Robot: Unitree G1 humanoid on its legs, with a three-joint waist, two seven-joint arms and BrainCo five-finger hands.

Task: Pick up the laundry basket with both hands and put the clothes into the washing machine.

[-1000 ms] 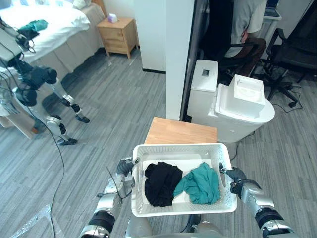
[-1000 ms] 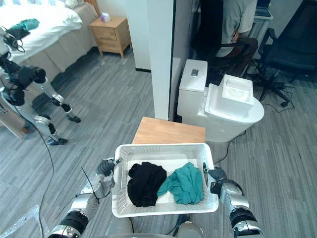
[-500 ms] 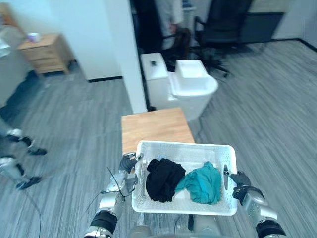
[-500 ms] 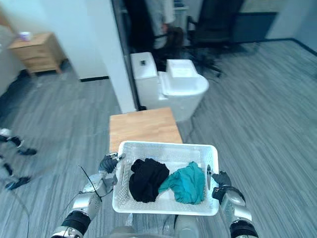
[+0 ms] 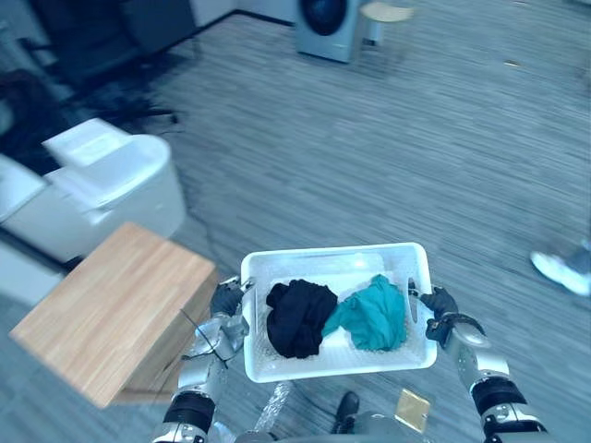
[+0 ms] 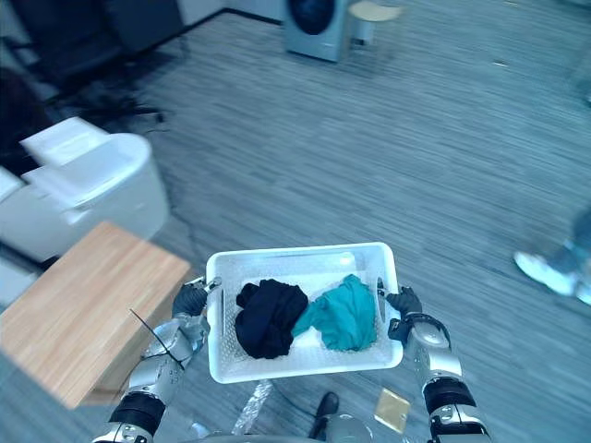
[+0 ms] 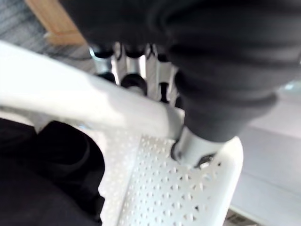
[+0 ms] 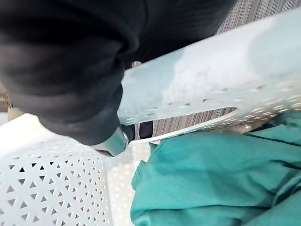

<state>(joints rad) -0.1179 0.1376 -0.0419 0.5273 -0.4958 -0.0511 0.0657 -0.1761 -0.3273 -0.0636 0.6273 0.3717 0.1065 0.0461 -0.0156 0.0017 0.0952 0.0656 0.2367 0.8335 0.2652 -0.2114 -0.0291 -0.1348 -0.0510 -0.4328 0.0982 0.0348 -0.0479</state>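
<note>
I hold a white perforated laundry basket (image 5: 328, 259) level in front of me. My left hand (image 5: 224, 300) is shut on its left rim and my right hand (image 5: 441, 303) on its right rim. Inside lie a black garment (image 5: 300, 317) on the left and a teal garment (image 5: 371, 314) on the right. In the left wrist view the fingers (image 7: 134, 70) curl under the rim (image 7: 70, 99) and the thumb presses the inner wall. The right wrist view has the teal garment (image 8: 211, 174) under the rim (image 8: 211, 80). A grey front-loading washing machine (image 5: 325, 23) stands far ahead.
A low wooden table (image 5: 106, 309) is close at my lower left, with a white appliance (image 5: 92, 185) behind it. A round stool (image 5: 383, 13) stands beside the washing machine. A person's white shoe (image 5: 559, 272) is at the right edge. Grey plank floor (image 5: 388, 148) stretches ahead.
The whole picture has swung round, so the camera has turned. The table and white appliance now lie at the left and the washing machine has come into view. Both hands still hold the basket.
</note>
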